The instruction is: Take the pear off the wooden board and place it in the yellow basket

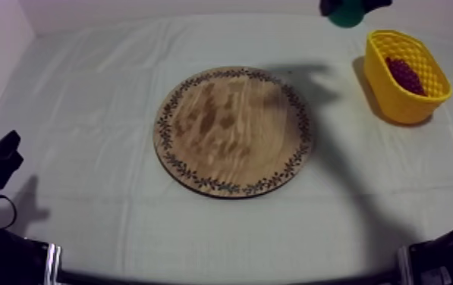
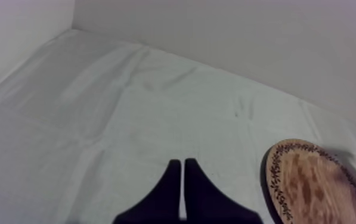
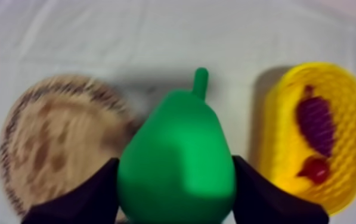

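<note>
A green pear (image 3: 179, 143) hangs in the air between the board and the basket, and my right gripper (image 3: 177, 176) is shut on it, one black finger at each side. From above, the pear (image 1: 344, 17) and right gripper (image 1: 348, 6) are high at the back, just left of the yellow basket (image 1: 381, 79). The round wooden board (image 1: 233, 130) with its patterned rim lies bare at the table's middle. My left gripper (image 1: 3, 154) rests low at the left, its fingers (image 2: 171, 184) together as a narrow wedge over the cloth, the board (image 2: 317, 182) off to one side.
The basket (image 3: 341, 89) holds a bunch of dark grapes (image 3: 314, 122) and a small red fruit (image 3: 316, 170); the grapes (image 1: 405, 74) also show from above. Open cloth lies left of and in front of the board (image 3: 55, 143). A wall closes the table's back and left.
</note>
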Controlling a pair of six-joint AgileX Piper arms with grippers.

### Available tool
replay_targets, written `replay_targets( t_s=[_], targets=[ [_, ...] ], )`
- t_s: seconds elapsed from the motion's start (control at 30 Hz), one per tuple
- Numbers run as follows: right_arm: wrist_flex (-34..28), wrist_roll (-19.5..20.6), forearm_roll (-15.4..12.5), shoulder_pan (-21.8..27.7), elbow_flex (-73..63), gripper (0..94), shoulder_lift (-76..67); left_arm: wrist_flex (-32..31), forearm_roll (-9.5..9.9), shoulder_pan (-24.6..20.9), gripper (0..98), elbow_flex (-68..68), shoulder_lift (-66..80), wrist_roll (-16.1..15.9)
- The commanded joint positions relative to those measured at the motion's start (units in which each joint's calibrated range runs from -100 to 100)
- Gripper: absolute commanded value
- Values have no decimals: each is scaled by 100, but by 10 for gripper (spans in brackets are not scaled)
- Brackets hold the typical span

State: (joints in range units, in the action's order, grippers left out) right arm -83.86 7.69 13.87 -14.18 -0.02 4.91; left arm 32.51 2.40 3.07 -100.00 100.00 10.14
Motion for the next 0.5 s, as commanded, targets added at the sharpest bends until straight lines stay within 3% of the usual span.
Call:
replay_targets(
  t_s=[0.0,0.47],
  targets=[
    [149,-210,82,449,-10,417,-24,-1,2,1,1,0,0,-1],
    [1125,-726,358,1592,817,421,145,-1,2,1,1,0,0,-1]
  ],
)
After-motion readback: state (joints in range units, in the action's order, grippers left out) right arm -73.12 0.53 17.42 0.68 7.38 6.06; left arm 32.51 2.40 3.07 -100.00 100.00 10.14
